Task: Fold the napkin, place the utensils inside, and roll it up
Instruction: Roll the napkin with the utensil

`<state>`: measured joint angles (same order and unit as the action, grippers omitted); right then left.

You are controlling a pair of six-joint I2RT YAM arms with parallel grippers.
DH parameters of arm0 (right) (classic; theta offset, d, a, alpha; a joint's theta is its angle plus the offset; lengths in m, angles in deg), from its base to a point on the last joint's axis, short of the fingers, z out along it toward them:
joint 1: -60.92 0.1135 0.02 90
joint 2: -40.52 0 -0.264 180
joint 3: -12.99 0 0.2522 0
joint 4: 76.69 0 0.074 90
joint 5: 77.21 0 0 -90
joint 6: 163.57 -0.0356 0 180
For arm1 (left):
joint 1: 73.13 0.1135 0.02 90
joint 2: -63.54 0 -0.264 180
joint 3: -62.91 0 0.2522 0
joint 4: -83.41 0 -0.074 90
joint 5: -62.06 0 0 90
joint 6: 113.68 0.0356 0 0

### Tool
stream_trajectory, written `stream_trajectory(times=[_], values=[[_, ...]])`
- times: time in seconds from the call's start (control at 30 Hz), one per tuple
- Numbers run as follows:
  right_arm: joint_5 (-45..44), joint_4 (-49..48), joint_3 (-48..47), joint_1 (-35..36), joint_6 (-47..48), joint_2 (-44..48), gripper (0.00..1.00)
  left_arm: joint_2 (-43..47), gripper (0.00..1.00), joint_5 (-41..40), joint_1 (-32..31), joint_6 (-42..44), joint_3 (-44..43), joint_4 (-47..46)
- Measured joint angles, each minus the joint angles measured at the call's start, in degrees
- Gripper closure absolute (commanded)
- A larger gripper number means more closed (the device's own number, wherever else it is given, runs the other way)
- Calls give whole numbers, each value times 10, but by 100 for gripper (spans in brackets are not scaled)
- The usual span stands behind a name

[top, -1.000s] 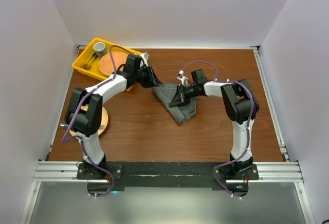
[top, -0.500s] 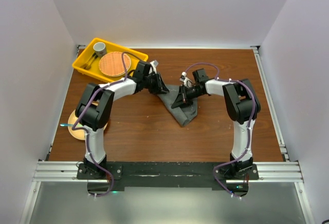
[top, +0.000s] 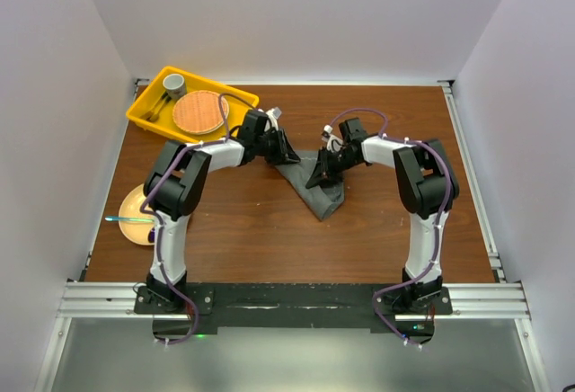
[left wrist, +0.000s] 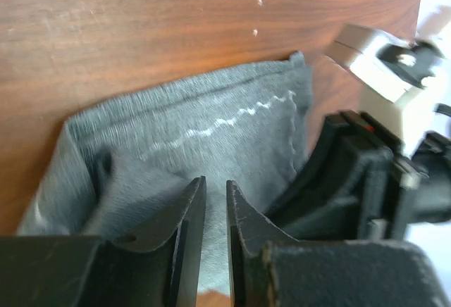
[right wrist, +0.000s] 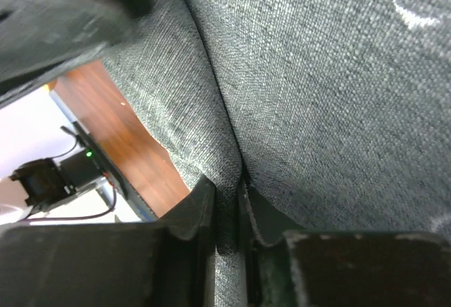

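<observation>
Mid-table on the brown table [top: 234, 221], the left gripper [top: 286, 154] and right gripper [top: 316, 179], each clamped on the napkin [top: 321, 196], had drawn closer together, with it still in a folded wedge, so folding seemed under way.

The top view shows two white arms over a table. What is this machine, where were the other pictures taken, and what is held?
These are two robot arms, each with a two-finger gripper. One camera looks down from above; the others sit on the wrists and see their own fingers. On the table lie a grey-green napkin, a yellow tray with a wooden plate and cup, and a pale plate. The right gripper pinches a fold of the napkin. The left gripper is nearly closed at the cloth; its grip is unclear.
</observation>
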<state>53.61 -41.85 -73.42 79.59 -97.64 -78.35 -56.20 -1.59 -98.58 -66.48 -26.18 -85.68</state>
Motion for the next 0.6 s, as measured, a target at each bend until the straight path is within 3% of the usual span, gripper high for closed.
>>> stream_trajectory(times=[0.23,0.4,0.6], values=[[-50,53,-24,9,33,19,52,-25,78,5,3,4,-3,-42],[-132,118,-45,9,90,47,43,-25,78,5,3,10,-3,-43],[-206,185,-45,9,143,109,43,-25,78,5,3,21,-3,-42]])
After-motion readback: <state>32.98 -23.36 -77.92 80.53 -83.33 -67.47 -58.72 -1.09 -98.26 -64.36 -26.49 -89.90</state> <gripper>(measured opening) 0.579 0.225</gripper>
